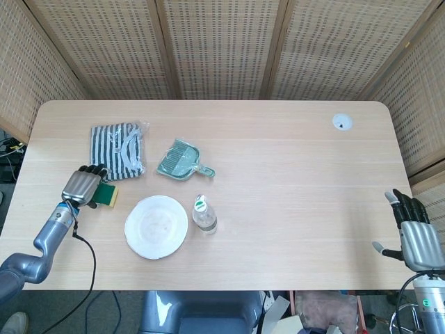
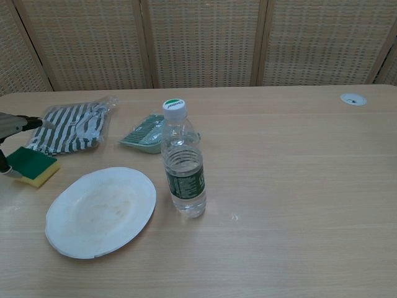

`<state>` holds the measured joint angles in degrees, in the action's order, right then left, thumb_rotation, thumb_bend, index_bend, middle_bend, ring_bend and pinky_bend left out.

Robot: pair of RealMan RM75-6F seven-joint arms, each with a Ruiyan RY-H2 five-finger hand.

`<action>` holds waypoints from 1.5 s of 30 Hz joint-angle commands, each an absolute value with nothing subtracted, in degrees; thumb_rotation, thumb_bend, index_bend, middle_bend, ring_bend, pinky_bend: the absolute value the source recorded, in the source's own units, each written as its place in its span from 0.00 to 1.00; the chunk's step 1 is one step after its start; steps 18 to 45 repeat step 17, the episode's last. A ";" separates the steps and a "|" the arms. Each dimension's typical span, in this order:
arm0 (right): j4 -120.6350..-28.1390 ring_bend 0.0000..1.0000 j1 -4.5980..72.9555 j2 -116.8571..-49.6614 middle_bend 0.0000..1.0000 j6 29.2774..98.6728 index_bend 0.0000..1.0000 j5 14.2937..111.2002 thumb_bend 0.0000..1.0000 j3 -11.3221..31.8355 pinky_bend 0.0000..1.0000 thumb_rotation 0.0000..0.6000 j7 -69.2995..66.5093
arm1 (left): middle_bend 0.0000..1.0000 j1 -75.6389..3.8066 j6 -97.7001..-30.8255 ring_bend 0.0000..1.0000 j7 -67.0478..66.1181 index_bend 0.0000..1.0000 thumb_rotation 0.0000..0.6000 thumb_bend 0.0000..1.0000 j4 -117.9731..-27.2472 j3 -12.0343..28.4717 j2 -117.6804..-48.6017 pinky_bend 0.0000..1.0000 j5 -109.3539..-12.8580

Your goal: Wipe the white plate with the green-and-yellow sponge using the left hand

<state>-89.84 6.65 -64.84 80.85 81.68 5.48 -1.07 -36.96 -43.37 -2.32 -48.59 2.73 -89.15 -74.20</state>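
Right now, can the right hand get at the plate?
Probably not: the right hand sits off the table's far right edge, the plate lies far across to the left, with the bottle beside it on that side.

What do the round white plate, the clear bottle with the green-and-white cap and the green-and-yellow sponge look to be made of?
The round white plate: thin, matte, with a slightly wavy rim, so probably paper or light plastic. The clear bottle: transparent ribbed walls and a printed label suggest thin plastic. The green-and-yellow sponge: yellow foam under a darker green layer, likely a scouring pad.

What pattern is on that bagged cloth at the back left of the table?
Dark and white stripes on the bagged cloth; the chest view shows it best.
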 commanded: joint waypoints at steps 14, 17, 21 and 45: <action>-90.91 0.00 5.84 -63.29 0.00 82.85 0.00 83.13 0.00 5.44 0.00 1.00 -3.47 | 0.00 -18.12 -79.65 0.00 -7.96 0.00 1.00 0.00 -91.93 6.88 -68.09 0.00 -72.77; -91.05 0.00 5.70 -63.02 0.00 83.20 0.00 83.39 0.00 5.45 0.00 1.00 -3.99 | 0.00 -15.17 -83.18 0.00 -7.09 0.00 1.00 0.00 -91.94 5.39 -68.43 0.00 -74.14; -91.05 0.00 5.70 -63.02 0.00 83.20 0.00 83.39 0.00 5.45 0.00 1.00 -3.99 | 0.00 -15.17 -83.18 0.00 -7.09 0.00 1.00 0.00 -91.94 5.39 -68.43 0.00 -74.14; -91.05 0.00 5.70 -63.02 0.00 83.20 0.00 83.39 0.00 5.45 0.00 1.00 -3.99 | 0.00 -15.17 -83.18 0.00 -7.09 0.00 1.00 0.00 -91.94 5.39 -68.43 0.00 -74.14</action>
